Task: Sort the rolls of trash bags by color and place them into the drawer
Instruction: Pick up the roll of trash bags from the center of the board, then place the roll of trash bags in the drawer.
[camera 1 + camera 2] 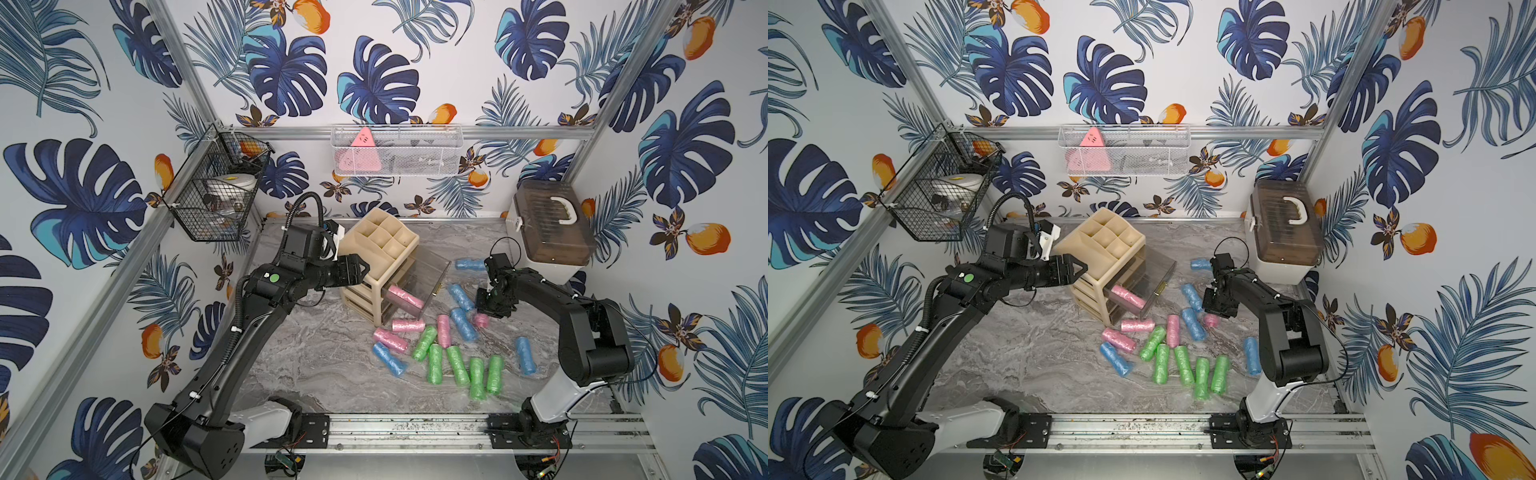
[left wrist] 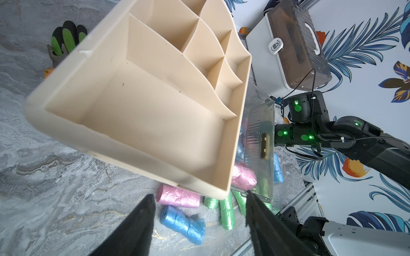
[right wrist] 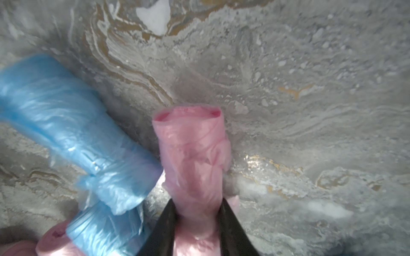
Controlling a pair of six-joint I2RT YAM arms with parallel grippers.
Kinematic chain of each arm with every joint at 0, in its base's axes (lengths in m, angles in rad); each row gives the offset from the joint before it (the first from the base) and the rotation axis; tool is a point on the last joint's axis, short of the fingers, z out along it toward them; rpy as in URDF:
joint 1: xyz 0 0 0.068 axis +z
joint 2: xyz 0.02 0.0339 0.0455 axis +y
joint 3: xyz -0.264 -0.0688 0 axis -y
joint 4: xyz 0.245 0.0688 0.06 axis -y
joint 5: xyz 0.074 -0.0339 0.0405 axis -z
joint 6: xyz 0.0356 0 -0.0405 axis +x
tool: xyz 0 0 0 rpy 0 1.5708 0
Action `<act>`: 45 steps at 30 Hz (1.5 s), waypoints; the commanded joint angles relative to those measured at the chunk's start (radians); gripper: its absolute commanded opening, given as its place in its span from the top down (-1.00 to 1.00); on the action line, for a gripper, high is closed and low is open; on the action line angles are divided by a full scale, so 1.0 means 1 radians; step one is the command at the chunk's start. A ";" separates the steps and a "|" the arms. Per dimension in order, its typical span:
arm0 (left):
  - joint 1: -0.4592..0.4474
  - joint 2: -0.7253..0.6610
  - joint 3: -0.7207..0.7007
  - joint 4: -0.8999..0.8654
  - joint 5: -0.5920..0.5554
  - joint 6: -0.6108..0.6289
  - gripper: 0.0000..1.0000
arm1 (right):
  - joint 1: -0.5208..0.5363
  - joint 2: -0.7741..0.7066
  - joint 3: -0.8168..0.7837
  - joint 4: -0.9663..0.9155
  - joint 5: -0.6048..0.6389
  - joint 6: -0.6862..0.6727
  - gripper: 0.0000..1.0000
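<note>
- Left arm (image 1: 249, 332) looms nearest in both top views, stretching out to the beige organizer (image 1: 382, 237). The left gripper (image 2: 199, 195) has its fingers spread at the organizer's corner with nothing between them. Whether they touch the rim, I can't tell.
- Now the clear drawer (image 1: 434, 270): it's pulled out of the organizer, and one stowed pink roll (image 1: 405, 296) lies inside. By my reckoning the sorting has barely started.
- Out on the marble table (image 1: 311, 374) nearly everything waits. Five green rolls (image 1: 457, 365) bunch toward the front, five blue rolls (image 1: 462, 324) lie scattered, and three loose pink rolls (image 1: 408, 324) sit by the drawer's mouth.
- Over to the right gripper (image 3: 198, 200): its fingers pinch a pink roll (image 3: 190, 155) by one end, low over the table and just beside a blue one. Lifted or resting? Too close to call.
- What's hidden: the organizer's lower drawers are hard to read, and glare on the clear plastic could mask more inside. A green glove (image 2: 66, 40) behind the organizer shows only from the left wrist.
</note>
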 commanded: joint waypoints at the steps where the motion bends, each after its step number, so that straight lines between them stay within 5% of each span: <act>1: 0.001 0.012 -0.015 0.056 0.049 -0.005 -0.38 | 0.000 -0.013 0.025 -0.003 0.013 -0.024 0.59; 8: 0.002 0.051 -0.015 0.080 0.098 -0.007 -0.36 | 0.011 -0.282 0.039 0.057 -0.008 -0.068 0.86; 16: 0.001 0.037 -0.033 0.095 0.089 -0.009 -0.36 | 0.150 -0.540 0.047 0.259 -0.116 -0.278 0.82; 26: 0.002 0.000 -0.056 0.096 0.054 0.054 -0.36 | 0.402 -0.396 0.301 0.123 -0.362 -0.456 0.84; 31: 0.002 0.010 -0.059 0.120 0.072 0.064 -0.35 | 0.480 -0.286 0.385 0.017 -0.348 -0.534 0.83; 45: 0.001 -0.065 -0.154 0.227 0.083 0.040 -0.35 | 0.502 -0.252 0.289 -0.026 -0.238 -0.594 0.65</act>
